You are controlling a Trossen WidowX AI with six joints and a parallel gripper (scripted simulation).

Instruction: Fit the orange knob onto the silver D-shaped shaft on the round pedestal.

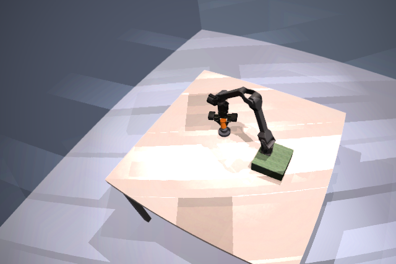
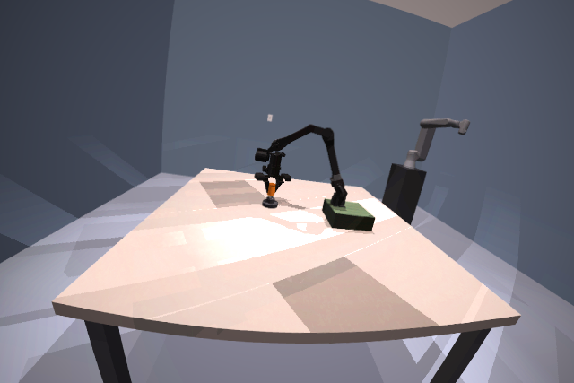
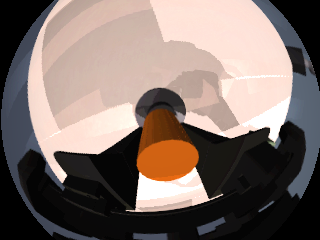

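Note:
The orange knob [image 1: 223, 123] [image 2: 271, 188] [image 3: 168, 159] is upright between the fingers of my gripper [image 1: 223, 125] [image 2: 271, 191] [image 3: 161, 128], which is shut on it. The knob stands right over the dark round pedestal [image 1: 224, 133] [image 2: 269, 204] [image 3: 145, 106]. In the exterior view its lower end is a little above the wide base of the pedestal. The silver shaft, the knob's hole and both flat sides are hidden, so I cannot tell whether the flats line up or whether the shaft is in the hole.
The arm's base stands on a green block [image 1: 276, 159] [image 2: 348, 213] to the right of the pedestal. The table [image 1: 153, 171] [image 2: 152, 276] bears bright light patches and shadows. A grey arm on a black stand [image 2: 404, 188] is beyond the table's right side.

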